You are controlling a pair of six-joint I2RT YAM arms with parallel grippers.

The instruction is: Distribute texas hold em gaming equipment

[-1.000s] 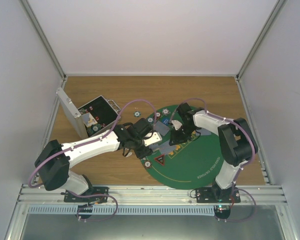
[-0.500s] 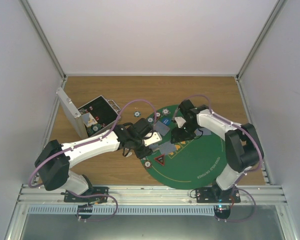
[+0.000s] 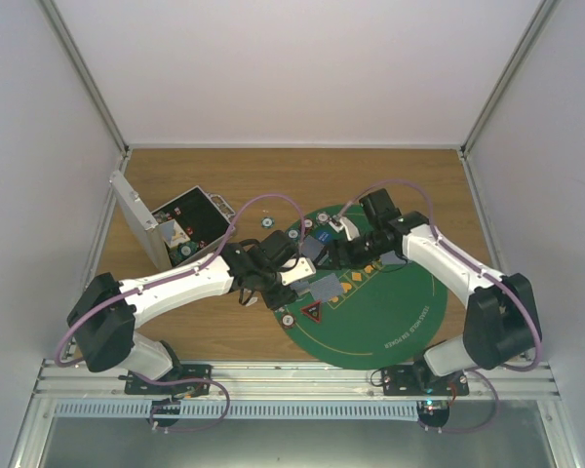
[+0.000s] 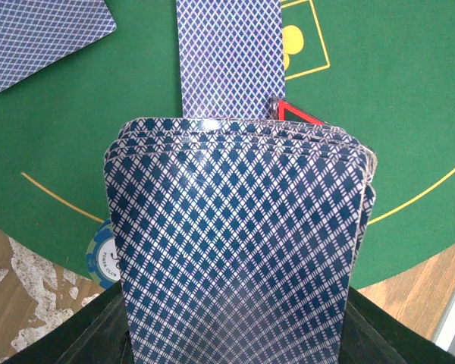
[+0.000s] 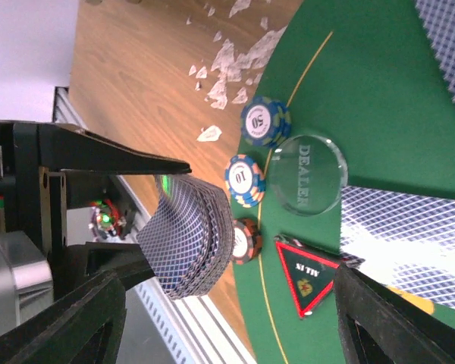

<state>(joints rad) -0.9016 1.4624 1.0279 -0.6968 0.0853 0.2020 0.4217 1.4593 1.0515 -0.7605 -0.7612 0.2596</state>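
Card deck (image 4: 235,250): blue diamond-lattice backs, rounded corners, slightly fanned.

Showing white link shells and black joint housings on left arm (image 3: 175,285) and right arm (image 3: 447,261). Running a purple cable (image 3: 265,199) in loose loops along each. Ending in black base blocks (image 3: 164,378). Showing matte black, wedge-shaped fingers (image 5: 398,324) on right hand (image 5: 229,284); same matte black on left hand (image 3: 281,274).

Card deck (image 3: 295,274) is clamped in the left gripper (image 3: 287,278) at the left edge of the green mat (image 3: 390,312); the right gripper (image 3: 343,252) is held above its far side.
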